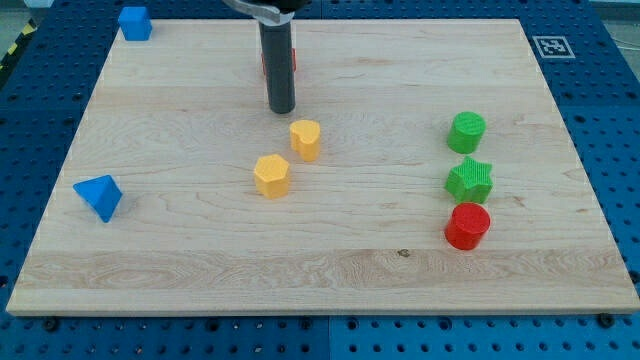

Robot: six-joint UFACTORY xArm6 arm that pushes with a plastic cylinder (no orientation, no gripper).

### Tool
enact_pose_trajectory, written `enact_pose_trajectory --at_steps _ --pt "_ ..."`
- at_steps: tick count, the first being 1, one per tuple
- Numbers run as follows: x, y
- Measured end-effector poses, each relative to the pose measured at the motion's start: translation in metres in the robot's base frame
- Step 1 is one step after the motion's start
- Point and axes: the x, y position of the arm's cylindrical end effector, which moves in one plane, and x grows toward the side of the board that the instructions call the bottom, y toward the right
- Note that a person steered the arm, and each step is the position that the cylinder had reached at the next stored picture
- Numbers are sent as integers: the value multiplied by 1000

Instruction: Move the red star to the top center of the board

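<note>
On the tabletop [200,290], nearest us sit a red cylinder [467,225] at right and a blue triangle [98,196] at left. Farther back lie a green star [469,180], a green cylinder [466,132] and two yellow blocks [271,175] [305,139]. Our tip [282,108] rests beyond them, just in front of the red star [268,62], mostly hidden behind our rod at top center. A blue block [134,22] sits top left. No hand shows.

The rod's tip [282,108] is seen just above the yellow heart [306,139]; the red star [292,60] is mostly hidden behind the rod.
</note>
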Motion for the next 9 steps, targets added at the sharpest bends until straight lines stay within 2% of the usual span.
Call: enact_pose_trajectory --at_steps 2,3,9 --pt "0 -50" --pt "-8 -56" --pt "-56 -18"
